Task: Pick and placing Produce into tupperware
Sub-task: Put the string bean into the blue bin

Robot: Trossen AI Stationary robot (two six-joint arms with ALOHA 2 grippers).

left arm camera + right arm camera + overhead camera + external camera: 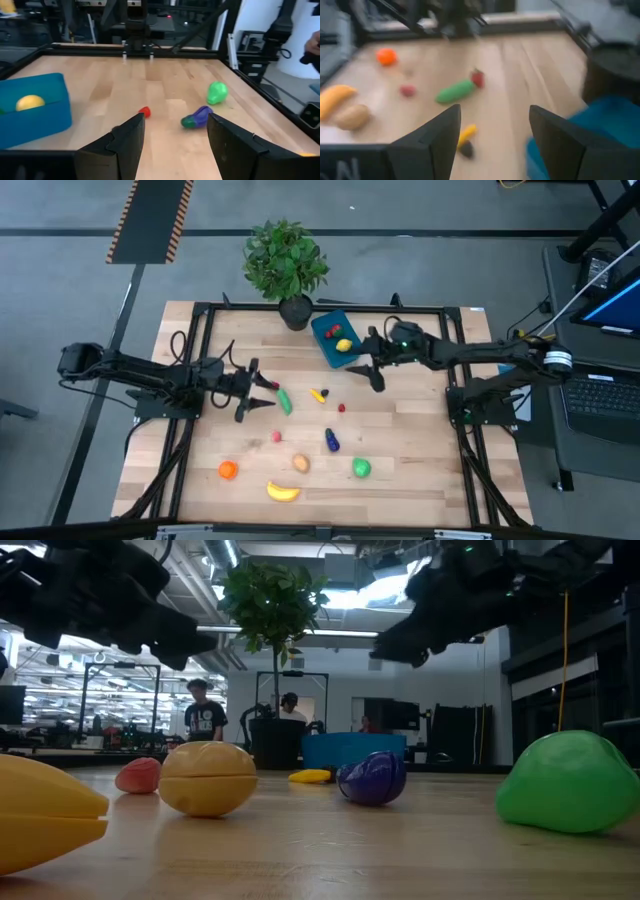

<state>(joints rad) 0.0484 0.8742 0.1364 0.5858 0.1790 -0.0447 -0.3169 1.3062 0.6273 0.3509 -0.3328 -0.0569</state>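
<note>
The blue tupperware (335, 337) stands open at the table's far middle with a yellow lemon (344, 345) inside. My right gripper (368, 373) hovers open just beside its near right corner, over bare wood. My left gripper (262, 393) is open and empty left of the green cucumber (284, 401). Loose on the table lie a small yellow piece (319, 394), red berries (342, 407), the purple eggplant (332, 441), the potato (301, 463), the green apple (361, 468), the orange (228, 470) and the banana (283, 492).
A leafy potted plant (287, 265) stands at the far edge, just left of the tupperware. A black frame (200, 315) runs around the wooden table. The green cucumber and the small yellow piece lie between the two grippers, and bare wood lies along the table's right side. People stand in the room beyond (205, 715).
</note>
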